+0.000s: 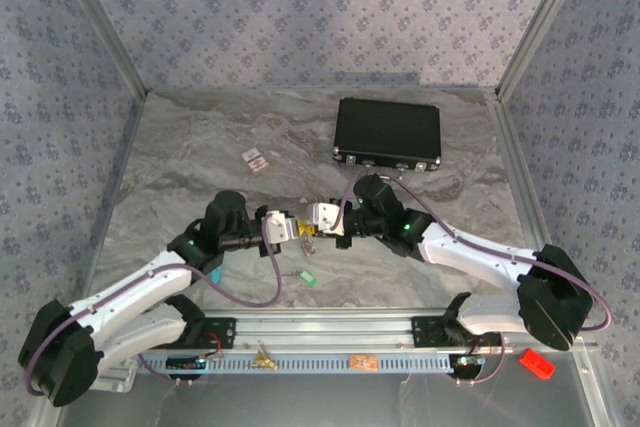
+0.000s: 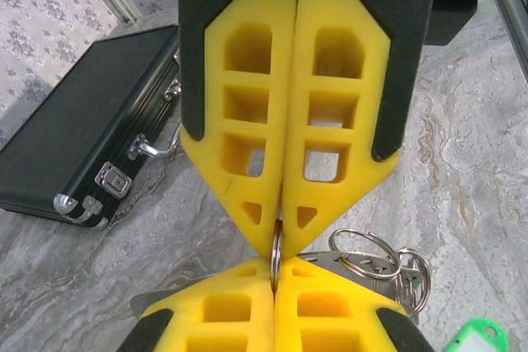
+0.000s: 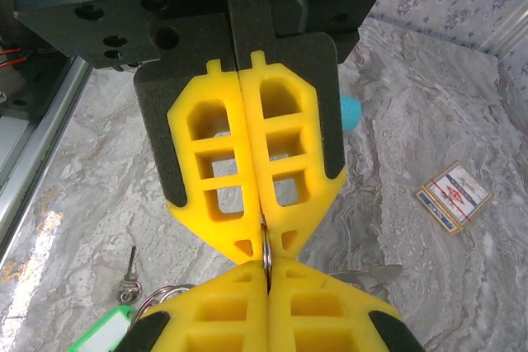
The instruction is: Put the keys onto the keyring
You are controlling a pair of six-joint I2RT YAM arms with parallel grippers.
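Pincers meet tip to tip, centre of top view.
- Left pincer [image 2: 279, 222]: clamped on keyring [image 2: 276, 253], ring edge-on between pads.
- Right pincer [image 3: 264, 241]: clamped on same ring from opposite side.
- Green key [image 2: 478, 340]: on table [image 2: 462, 162], lower right of left wrist view, near bunch of small rings [image 2: 367, 251].

Step, my read: ring held two-handed, key not yet on.

Advice:
- One pincer as anchor, free the other to fetch green key.
- No twisting against each other; thin ring likely slips off pads.
- Ring opening not visible; locate before threading.
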